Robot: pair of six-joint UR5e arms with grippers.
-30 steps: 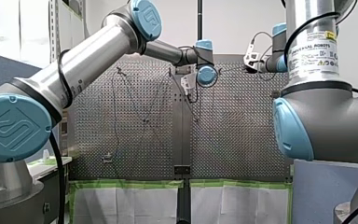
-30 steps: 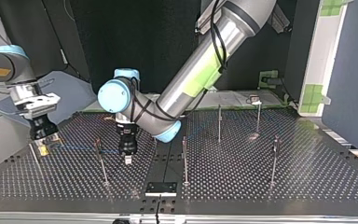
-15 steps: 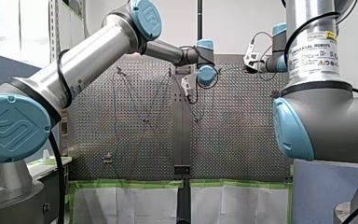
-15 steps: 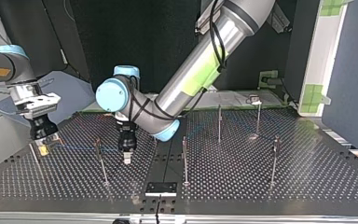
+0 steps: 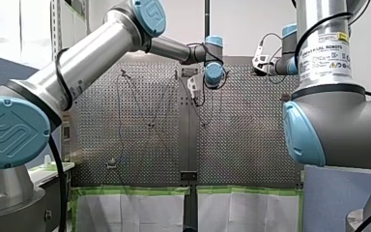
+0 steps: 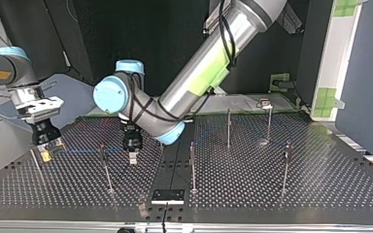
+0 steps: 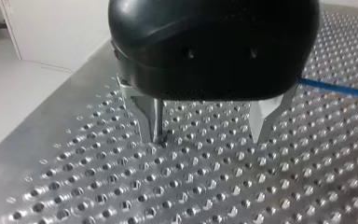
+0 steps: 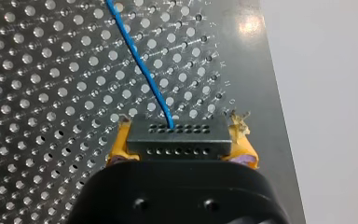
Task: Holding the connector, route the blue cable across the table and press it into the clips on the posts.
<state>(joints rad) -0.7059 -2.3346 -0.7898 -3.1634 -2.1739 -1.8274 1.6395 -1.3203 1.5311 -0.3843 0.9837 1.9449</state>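
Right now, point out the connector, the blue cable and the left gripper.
connector (image 8: 177,140), right wrist view, middle of its black block.
blue cable (image 8: 140,65), right wrist view, stretch ahead of the connector.
left gripper (image 7: 208,137), left wrist view, midway between its fingertips.

**Connector** (image 8: 177,138): a black rectangular block with two rows of small holes on its face. It is sitting clamped between the yellow-padded fingers (image 8: 117,150) of my right gripper (image 8: 179,145), level, close over the perforated worktop (image 8: 51,93) near its edge.

**Blue cable** (image 8: 142,65): thin, leaving the connector's middle and running straight away over the worktop. In the top view it is stretching from the connector (image 6: 45,155) at the view's left toward the nearest post (image 6: 106,172), reaching it at about the height of the clip (image 6: 101,150). Cannot tell whether it is seated in the clip.

**Further posts** (image 6: 193,167): thin metal rods standing upright, well apart, toward the view's right.
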